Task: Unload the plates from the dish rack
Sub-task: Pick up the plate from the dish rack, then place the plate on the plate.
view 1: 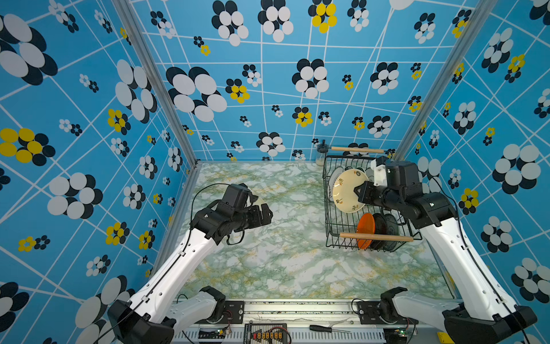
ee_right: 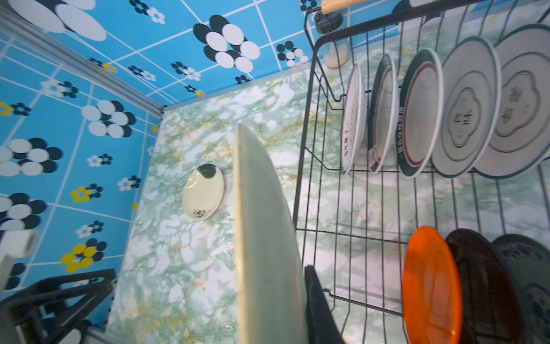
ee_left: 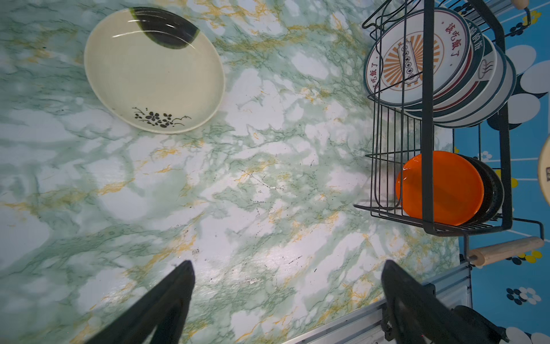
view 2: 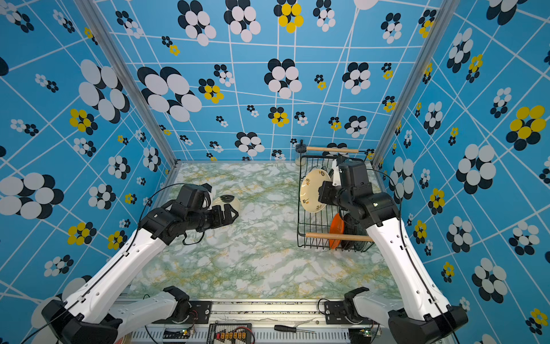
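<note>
Cream plate (ee_right: 265,244), seen edge-on hard against the right wrist camera, pinched at its rim by the right fingers (ee_right: 320,312), which are clenched on it. In both top views it hangs tilted over the dish rack (view 1: 375,237), at the wall facing the open counter (view 1: 282,253). It appears lifted from its slot but not yet carried clear. Still racked: a row of large white plates (ee_right: 416,116) at the far end, an orange plate (view 1: 365,229) and dark plates (view 1: 384,227) at the near end. A brush-marked plate (ee_left: 154,71) lies flat on the counter, just beside the left fingers (ee_left: 166,297), which are spread wide and empty.

Likely hazards:
- A rim-only hold on glazed ware may let the plate swivel or slip.
- Its lower edge may snag the rack's top wire and drag the rack.
- A low set-down path may strike the brush-marked plate.
</note>
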`<state>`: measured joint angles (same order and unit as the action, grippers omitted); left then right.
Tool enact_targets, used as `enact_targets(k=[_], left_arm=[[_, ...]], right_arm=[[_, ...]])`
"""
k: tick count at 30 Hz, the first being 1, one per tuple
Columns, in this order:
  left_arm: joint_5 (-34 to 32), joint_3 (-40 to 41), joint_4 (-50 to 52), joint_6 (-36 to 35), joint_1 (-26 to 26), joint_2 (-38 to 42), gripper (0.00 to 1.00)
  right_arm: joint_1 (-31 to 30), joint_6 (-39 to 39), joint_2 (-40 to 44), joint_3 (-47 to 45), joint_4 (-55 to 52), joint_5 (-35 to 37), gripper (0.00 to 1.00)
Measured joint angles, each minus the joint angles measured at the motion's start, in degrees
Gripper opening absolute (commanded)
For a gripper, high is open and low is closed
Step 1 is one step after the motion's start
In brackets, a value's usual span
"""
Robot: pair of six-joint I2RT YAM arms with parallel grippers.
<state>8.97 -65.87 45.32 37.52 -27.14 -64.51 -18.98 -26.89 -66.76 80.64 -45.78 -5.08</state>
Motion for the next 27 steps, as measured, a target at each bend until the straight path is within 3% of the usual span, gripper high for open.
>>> enact_targets(k=[9, 21, 27], left_arm=[[5.35, -1.90, -9.81, 1.09, -1.07, -6.91, 0.99], [11.67, -6.73, -20.28, 2.43, -4.15, -16.57, 0.99], [12.55, -6.95, -21.66, 3.48, -4.24, -18.93, 0.96]], right_arm=[[0.00, -6.62, 2.47, -14.45, 21.62, -9.38, 0.12], [0.00, -17.84, -2.97, -18.73, 38.60, -27.04, 0.12], [0.37, -21.64, -4.50, -21.16, 41.75, -28.87, 0.12]])
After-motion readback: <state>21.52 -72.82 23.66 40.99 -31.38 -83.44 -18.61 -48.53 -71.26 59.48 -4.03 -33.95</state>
